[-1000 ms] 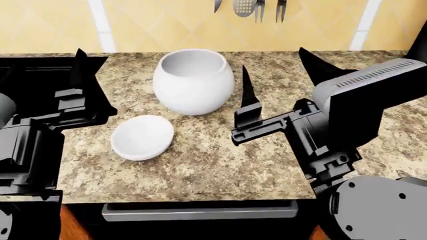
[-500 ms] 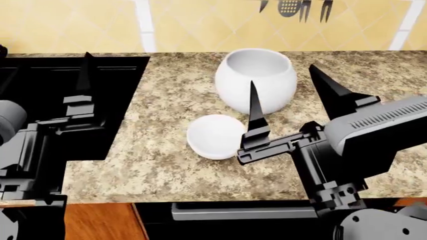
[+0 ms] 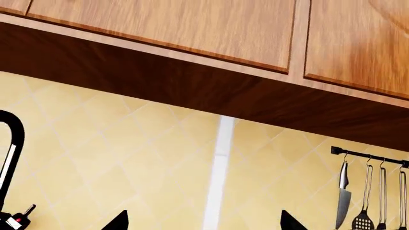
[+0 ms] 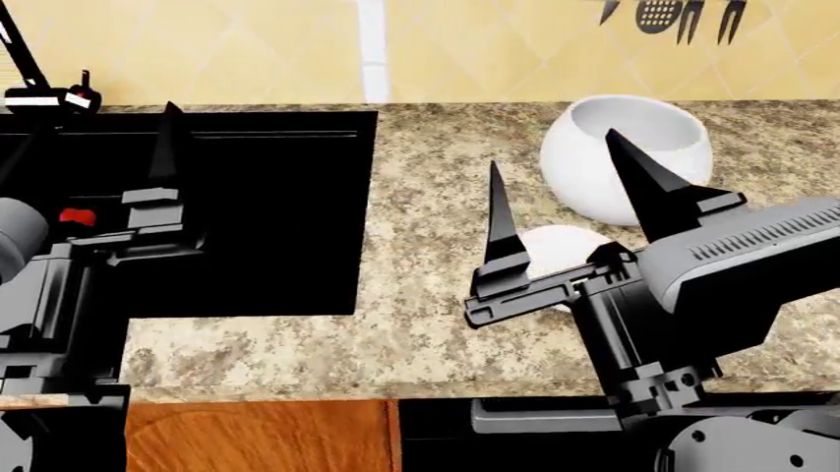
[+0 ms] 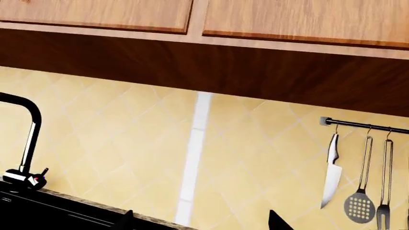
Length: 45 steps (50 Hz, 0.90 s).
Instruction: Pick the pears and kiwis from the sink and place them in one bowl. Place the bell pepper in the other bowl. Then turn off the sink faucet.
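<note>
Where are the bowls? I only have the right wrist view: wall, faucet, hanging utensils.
Observer: Both are on the counter, to the right of the sink. The large round white bowl is near the wall. The small white bowl is in front of it, partly hidden behind the right gripper.
Operator: Any produce showing in the basin?
Observer: Only a small red patch, probably the bell pepper, at its left side, mostly hidden by the left arm. No pears or kiwis show.
Operator: Is the left gripper carrying anything?
Observer: No. The left gripper has its fingertips spread wide with nothing between them.
</note>
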Motion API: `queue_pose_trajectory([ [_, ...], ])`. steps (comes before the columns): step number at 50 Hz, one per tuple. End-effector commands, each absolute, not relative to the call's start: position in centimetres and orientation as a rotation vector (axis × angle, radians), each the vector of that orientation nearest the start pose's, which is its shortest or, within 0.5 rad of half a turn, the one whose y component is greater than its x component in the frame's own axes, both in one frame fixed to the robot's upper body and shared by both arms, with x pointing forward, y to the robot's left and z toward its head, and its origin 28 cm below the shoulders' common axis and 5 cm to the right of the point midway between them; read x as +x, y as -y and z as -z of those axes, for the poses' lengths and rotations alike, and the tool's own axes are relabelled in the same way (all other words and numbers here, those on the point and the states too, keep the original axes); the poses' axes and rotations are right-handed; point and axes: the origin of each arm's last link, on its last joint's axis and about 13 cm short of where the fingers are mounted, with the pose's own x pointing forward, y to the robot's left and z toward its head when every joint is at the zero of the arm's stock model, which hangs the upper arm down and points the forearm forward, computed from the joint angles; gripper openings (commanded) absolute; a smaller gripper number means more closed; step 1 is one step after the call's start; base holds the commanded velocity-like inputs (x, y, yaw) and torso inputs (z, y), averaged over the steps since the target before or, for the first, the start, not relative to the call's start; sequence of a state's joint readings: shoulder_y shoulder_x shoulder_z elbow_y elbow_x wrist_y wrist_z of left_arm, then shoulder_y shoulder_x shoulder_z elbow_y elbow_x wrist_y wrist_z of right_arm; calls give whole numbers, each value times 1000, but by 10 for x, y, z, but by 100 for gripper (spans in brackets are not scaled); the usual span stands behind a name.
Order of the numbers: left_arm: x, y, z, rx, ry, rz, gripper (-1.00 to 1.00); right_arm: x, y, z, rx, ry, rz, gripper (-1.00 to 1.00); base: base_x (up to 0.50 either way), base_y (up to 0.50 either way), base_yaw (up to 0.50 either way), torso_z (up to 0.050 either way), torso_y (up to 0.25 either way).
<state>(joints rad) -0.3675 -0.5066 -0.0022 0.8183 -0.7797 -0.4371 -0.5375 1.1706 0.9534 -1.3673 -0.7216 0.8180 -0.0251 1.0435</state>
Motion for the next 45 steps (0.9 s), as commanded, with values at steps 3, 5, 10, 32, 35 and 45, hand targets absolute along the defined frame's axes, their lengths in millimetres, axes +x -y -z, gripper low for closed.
queue_pose_trajectory([
  [3,201,-235,-227,-202,550,30,100,201,85,-218,-111,491,-260,100,10,500,0,0,0],
  [5,202,-235,-227,-198,548,28,100,201,86,-218,-110,490,-261,100,10,500,0,0,0],
  [10,202,-234,-226,-170,579,1,100,202,85,-217,-106,489,-265,100,10,500,0,0,0],
  [32,203,-234,-227,-181,565,90,100,201,86,-218,-91,494,-271,100,10,500,0,0,0],
  [35,202,-234,-227,-180,567,95,100,201,86,-218,-87,494,-274,100,10,500,0,0,0],
  [45,203,-235,-227,-160,583,67,100,201,86,-218,-81,496,-283,100,10,500,0,0,0],
])
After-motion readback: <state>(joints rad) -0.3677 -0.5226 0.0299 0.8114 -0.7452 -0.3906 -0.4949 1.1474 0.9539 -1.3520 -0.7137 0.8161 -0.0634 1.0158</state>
